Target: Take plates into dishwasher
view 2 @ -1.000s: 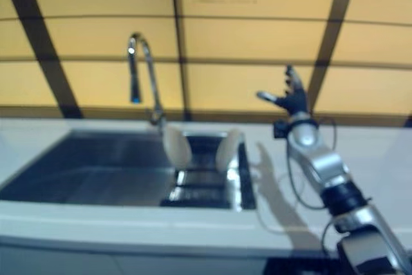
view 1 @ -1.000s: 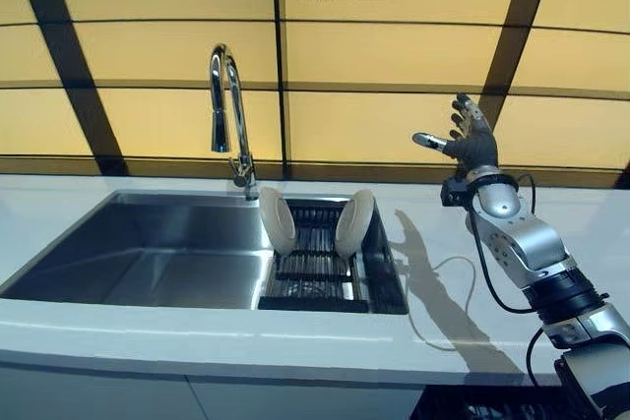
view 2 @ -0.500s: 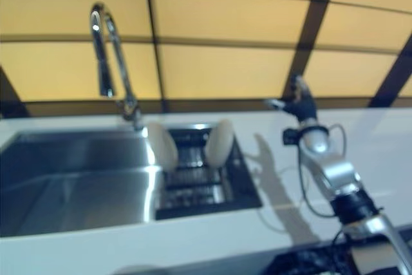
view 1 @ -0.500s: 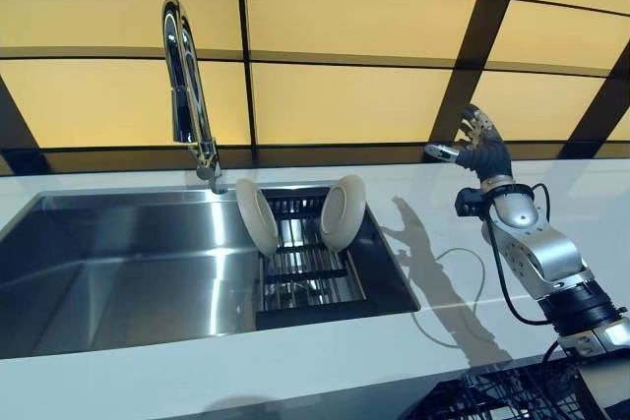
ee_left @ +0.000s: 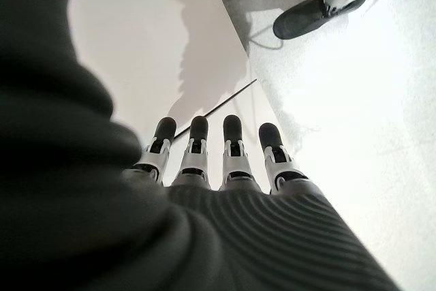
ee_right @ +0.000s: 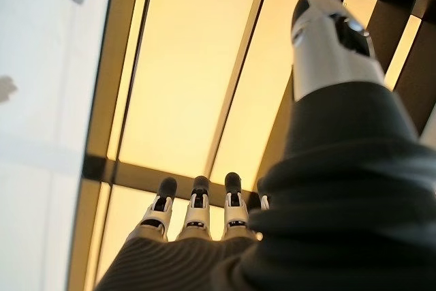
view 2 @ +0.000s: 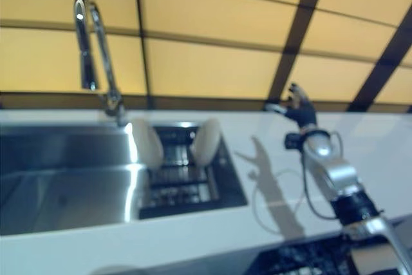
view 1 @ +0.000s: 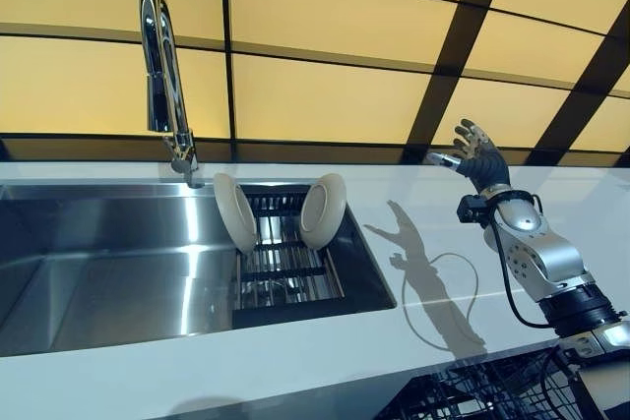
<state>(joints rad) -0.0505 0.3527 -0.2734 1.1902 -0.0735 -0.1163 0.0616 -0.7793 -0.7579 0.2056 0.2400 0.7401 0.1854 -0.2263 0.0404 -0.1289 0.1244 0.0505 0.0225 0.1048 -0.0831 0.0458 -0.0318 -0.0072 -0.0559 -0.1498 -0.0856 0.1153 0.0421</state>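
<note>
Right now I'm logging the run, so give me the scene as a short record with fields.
plates: two white plates standing on edge in the dark rack, inside the sink
faucet: chrome faucet behind the sink
right robot hand: raised above the counter, fingers spread, empty
left robot hand: fingers straight, holding nothing
dishwasher basket: below the counter edge

Silver-grey arm, dark ribbed robot hand, dark-tipped fingers.
</note>
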